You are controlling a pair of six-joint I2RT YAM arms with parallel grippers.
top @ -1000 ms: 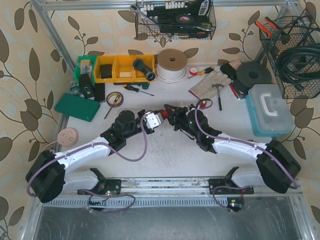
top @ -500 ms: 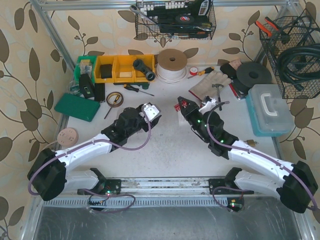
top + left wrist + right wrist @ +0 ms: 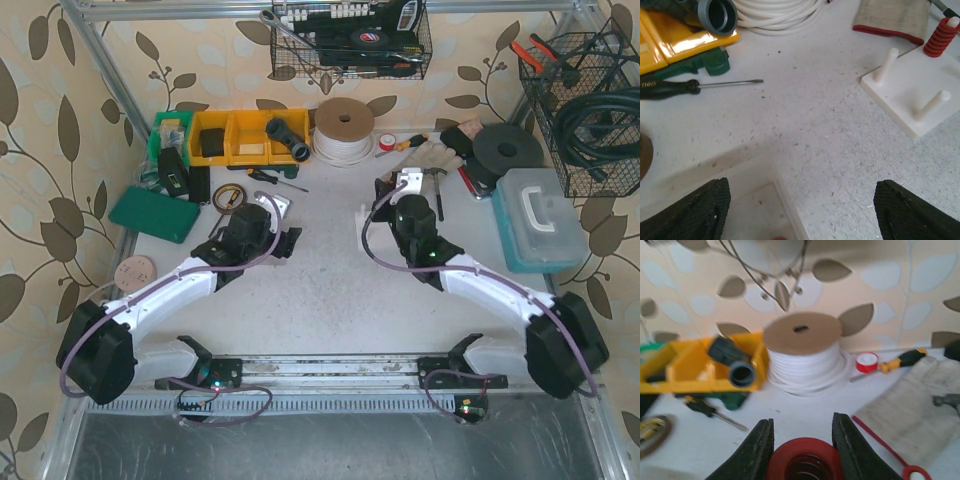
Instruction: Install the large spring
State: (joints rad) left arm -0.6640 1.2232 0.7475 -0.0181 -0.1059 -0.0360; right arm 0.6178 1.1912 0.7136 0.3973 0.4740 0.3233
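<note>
The large spring (image 3: 805, 457) is red, and I look down its open end between the two black fingers of my right gripper (image 3: 802, 437), which is shut on it. In the top view that gripper (image 3: 390, 192) sits right of the table's middle, pointing at the back wall. A white base plate (image 3: 920, 95) with upright pegs lies to the right in the left wrist view. A smaller red spring (image 3: 941, 36) stands on its far peg. My left gripper (image 3: 802, 212) is open and holds nothing, above the corner of a shallow white tray (image 3: 755, 200).
Yellow bins (image 3: 245, 135) and a spool of white cord (image 3: 343, 130) line the back. A screwdriver (image 3: 695, 87) lies ahead of the left gripper. Work gloves (image 3: 420, 165) and a hammer lie back right. A blue box (image 3: 540, 220) with a clear lid and a green case (image 3: 155, 213) flank the table.
The two grippers met at the table's middle a second ago and have drawn apart. The left one opened and moved back left. The right one swung toward the back with the red spring.
</note>
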